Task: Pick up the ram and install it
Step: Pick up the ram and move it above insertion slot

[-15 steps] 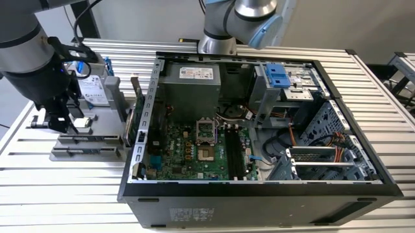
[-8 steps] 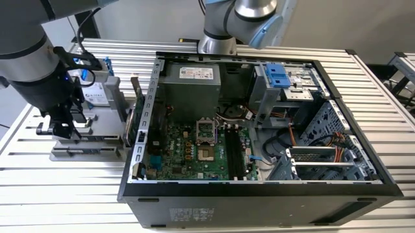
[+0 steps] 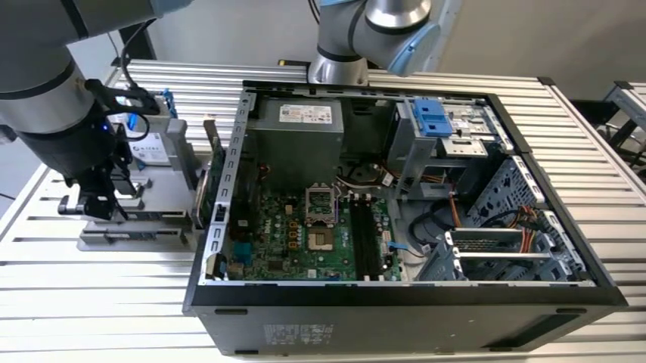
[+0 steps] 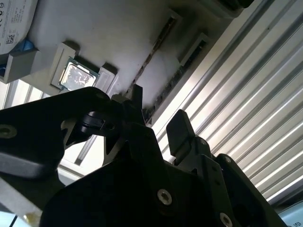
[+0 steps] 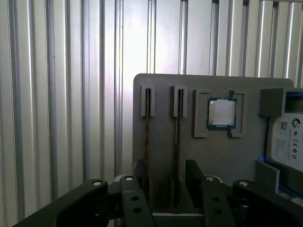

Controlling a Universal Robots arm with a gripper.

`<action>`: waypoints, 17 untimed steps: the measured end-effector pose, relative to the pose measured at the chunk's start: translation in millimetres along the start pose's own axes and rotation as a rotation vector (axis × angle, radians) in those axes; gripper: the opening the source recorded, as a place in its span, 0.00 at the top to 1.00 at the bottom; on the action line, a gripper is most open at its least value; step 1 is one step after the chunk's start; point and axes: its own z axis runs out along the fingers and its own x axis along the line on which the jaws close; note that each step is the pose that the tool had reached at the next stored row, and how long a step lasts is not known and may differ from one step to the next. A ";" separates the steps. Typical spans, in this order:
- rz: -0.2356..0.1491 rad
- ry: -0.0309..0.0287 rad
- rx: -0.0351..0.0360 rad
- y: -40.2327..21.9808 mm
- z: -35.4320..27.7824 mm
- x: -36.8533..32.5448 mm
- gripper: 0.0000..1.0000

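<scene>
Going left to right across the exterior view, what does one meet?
The end effector → hard drive → motherboard → memory slots → drive cage.

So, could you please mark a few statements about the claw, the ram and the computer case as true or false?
1. The claw is open, with nothing clamped. True.
2. The computer case is closed up. False: its side is open, showing the motherboard.
3. The claw is over the case. False: it is over the grey holder, outside the case at the exterior view's left.
4. A ram stick and a second ram stick stand on edge in slots of the holder. True.
5. The processor chip is mounted on the motherboard. False: it lies in a recess of the holder.
</scene>
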 end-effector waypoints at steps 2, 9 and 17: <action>0.000 0.0000 -0.0001 -0.1 3.0 0.5 0.00; 0.000 0.0002 -0.0003 -0.2 15.3 4.3 0.00; 0.001 0.0001 0.0000 -0.4 29.6 9.0 0.00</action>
